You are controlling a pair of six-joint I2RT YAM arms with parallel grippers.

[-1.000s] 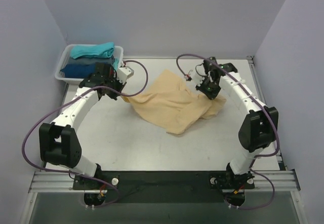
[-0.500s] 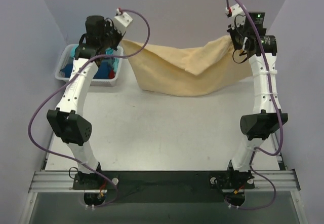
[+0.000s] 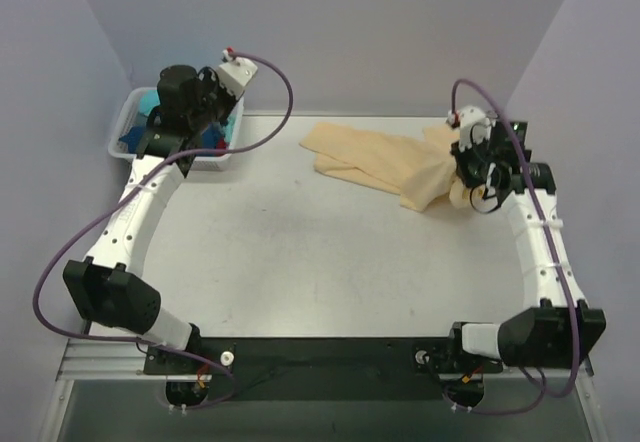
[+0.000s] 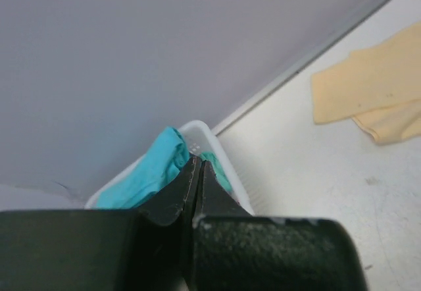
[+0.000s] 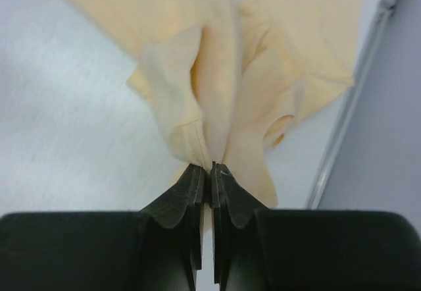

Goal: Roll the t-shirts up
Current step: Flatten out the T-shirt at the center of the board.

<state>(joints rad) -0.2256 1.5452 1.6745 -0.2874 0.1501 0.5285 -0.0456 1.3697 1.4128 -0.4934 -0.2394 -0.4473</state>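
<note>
Tan t-shirt (image 3: pixel 385 157) lies in a stretched-out heap on table (image 3: pixel 300 252), well right of basket (image 3: pixel 118 132). Right gripper (image 5: pixel 210 167) is pinched tight on a bunched fold at the shirt end farthest from basket. Left gripper (image 4: pixel 197 162) is fully closed, nothing in it, up over basket. Teal t-shirt (image 4: pixel 151 169) and dark blue one (image 3: pixel 135 140) sit inside basket.

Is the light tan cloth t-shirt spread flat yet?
No, bunched: the light tan cloth t-shirt lies in overlapping folds, one gathered end pinched in the right end effector.
</note>
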